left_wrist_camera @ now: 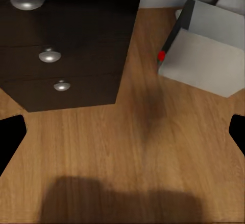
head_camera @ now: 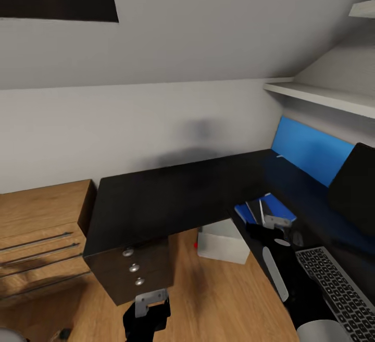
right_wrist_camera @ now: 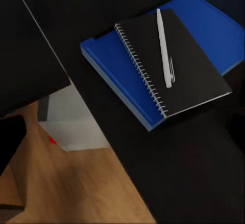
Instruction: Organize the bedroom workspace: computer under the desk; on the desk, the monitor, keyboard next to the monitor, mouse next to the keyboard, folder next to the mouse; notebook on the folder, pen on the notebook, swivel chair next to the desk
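On the desk (head_camera: 172, 191) we see the folder (right_wrist_camera: 115, 68) with the notebook (right_wrist_camera: 184, 70) on top and the pen (right_wrist_camera: 164, 47) lying on the notebook. Our right gripper (head_camera: 275, 230) hangs just above this stack with nothing between its fingers, but we cannot tell how wide it stands. Our left gripper (left_wrist_camera: 122, 132) is spread wide over the floor (left_wrist_camera: 127, 147) before the drawers (left_wrist_camera: 61, 55), and the computer (head_camera: 224, 240) stands under the desk.

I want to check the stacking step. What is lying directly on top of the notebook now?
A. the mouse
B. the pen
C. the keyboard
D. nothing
B: in the right wrist view, the white pen lies on the notebook, which rests on the blue folder.
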